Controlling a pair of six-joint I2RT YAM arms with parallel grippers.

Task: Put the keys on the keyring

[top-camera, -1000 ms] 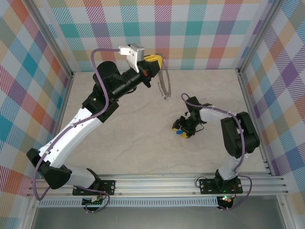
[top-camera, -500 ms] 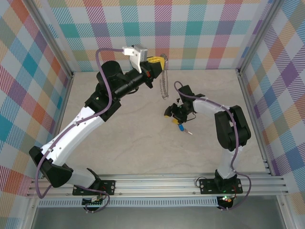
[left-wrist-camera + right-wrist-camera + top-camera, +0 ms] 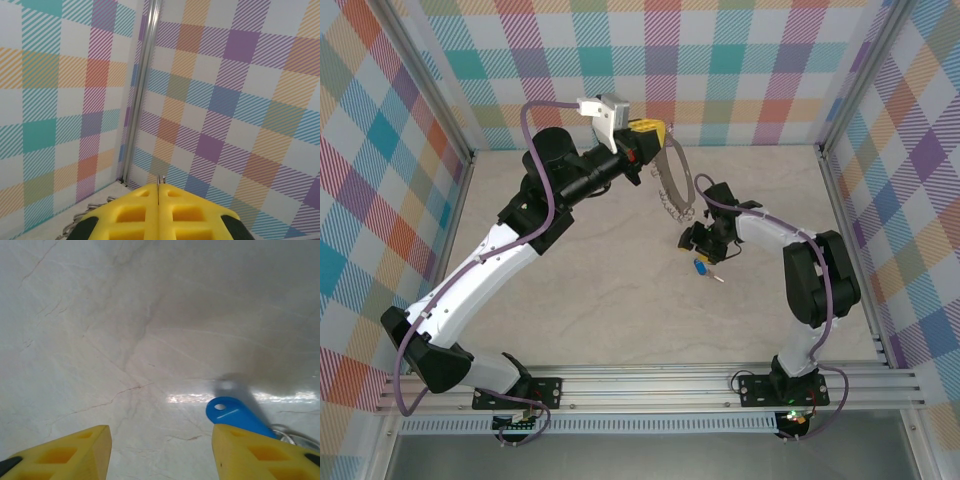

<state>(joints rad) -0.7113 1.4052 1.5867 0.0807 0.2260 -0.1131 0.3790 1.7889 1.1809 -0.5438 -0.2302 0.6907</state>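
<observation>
Top external: my left gripper pinches keyring aloft.
Right gripper: spread, empty, beside key.
Progress: key unthreaded, I judge.

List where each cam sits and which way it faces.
Top: above and behind the bases, looking down on the table; both arms, left tool holding the keyring.
Left wrist: faces a wall corner; its shut fingers at the bottom.
Right wrist: looks down at the table; its open fingers below, key beside one.
Shared: top and right wrist both show the key.
</observation>
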